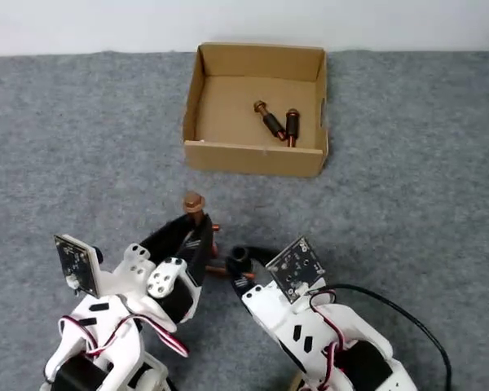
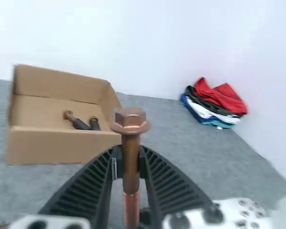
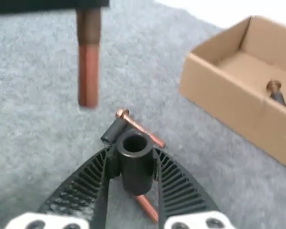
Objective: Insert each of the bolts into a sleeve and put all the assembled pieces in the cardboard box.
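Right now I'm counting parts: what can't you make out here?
Left wrist view: tip of the bolt, cut off by the edge.
Right wrist view: box, cut off at the side; head of the rod, hidden behind the sleeve.
High view: loose parts, partly under the left pincer.

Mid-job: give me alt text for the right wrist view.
The right gripper holds a black cylindrical sleeve in its jaws, open end toward the camera, with a hanging copper bolt shank close by, not yet inserted. A loose copper bolt lies on the grey carpet just beyond, and the open cardboard box sits farther off.
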Robot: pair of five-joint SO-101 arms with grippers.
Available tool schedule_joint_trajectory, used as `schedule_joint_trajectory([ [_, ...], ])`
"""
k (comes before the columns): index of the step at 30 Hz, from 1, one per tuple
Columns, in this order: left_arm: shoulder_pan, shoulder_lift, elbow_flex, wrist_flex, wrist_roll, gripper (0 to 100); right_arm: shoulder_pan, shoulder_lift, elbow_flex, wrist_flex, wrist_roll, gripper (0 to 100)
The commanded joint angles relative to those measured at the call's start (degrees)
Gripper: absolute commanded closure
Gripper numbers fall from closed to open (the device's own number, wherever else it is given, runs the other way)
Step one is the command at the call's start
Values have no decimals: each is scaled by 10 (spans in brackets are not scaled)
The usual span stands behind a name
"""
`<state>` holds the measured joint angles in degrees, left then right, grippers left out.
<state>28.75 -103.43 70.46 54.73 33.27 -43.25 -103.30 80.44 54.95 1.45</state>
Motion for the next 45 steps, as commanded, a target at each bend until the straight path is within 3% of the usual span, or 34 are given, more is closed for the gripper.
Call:
schedule_joint_trajectory([
  [1,19,-5,-20,-19,11,995,-5,-1,-3,-37,10,991],
  [7,49,-4,-16,-23,11,995,-5,-1,-5,-41,11,991],
  [26,47,-4,66,-121,9,995,-5,-4,-7,-41,47,991],
  [32,8,-5,95,-123,9,995,-5,-4,-7,-41,47,991],
  [38,25,-5,108,-112,9,995,-5,-4,-7,-41,47,991],
  [45,105,-5,70,-4,-47,995,-2,-4,-7,-41,47,991],
])
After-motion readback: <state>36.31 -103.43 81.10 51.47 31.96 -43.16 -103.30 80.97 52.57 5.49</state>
